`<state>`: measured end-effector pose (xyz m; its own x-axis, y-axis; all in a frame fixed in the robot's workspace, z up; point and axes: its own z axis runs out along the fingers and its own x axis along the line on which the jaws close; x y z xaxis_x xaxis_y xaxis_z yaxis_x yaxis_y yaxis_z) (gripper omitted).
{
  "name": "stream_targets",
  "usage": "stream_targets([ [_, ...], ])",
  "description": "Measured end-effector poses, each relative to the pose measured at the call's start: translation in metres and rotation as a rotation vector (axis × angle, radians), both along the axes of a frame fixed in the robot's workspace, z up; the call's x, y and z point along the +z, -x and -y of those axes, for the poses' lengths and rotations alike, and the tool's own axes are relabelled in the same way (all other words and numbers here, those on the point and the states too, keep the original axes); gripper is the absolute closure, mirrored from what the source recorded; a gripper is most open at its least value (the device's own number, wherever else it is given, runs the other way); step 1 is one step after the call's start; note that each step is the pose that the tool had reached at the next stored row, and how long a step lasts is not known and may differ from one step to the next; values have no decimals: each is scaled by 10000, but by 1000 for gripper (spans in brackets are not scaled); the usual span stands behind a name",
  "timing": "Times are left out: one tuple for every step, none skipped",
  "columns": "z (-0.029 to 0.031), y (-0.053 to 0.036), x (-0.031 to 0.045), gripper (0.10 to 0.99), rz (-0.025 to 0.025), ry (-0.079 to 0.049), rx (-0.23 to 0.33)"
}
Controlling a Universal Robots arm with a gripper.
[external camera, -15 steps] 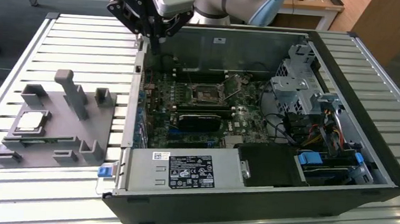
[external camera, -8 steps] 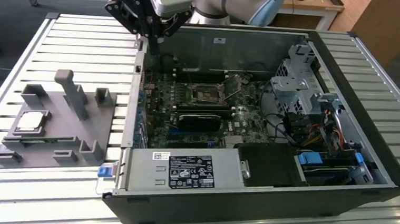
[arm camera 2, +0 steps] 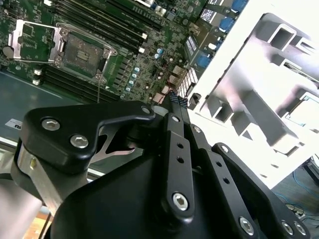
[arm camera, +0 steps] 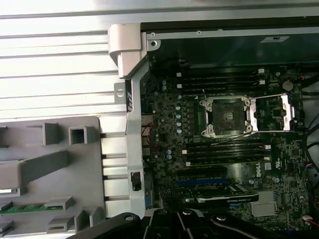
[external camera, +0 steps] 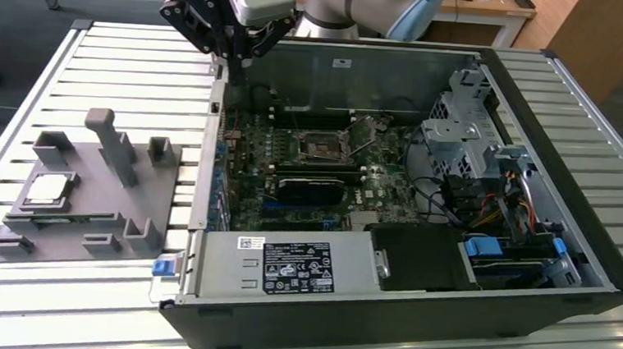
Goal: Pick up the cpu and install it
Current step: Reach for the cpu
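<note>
table (external camera: 133, 55): slatted metal top, carries everything
case (external camera: 412, 313): open, lying on its side, on the exterior view's right
board (external camera: 291, 152): green, on the case floor
tray (external camera: 88, 233): grey, just beside the case, on the exterior view's left
gripper (external camera: 235, 74): hangs over the case's far corner nearest the tray, fingers pressed together, nothing between them
socket (arm camera: 227, 117): mid-board, cover swung aside, seat bare
cpu (external camera: 47, 190): flat in the tray, well apart from the gripper
risk: a skewed pinch on the thin rim could tilt or drop the cpu; set down turned or slanted, it could harm the bare socket; the case wall between tray and socket could catch the fingers
</note>
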<state>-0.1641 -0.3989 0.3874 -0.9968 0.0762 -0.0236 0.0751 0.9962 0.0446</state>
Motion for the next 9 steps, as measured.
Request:
stream_targets([
  [0,3,-1,980,1,0,0],
  [0,7,-1,980,1,-1,0],
  [0,10,-2,980,0,0,-1],
  [0,14,-2,980,1,-1,-1],
  [0,18,-3,980,1,-1,-1],
  [0,22,-3,980,1,-1,-1],
  [0,26,-4,980,0,0,-1],
  [0,31,-4,980,0,1,-1],
  [0,36,-5,980,1,-1,-1],
])
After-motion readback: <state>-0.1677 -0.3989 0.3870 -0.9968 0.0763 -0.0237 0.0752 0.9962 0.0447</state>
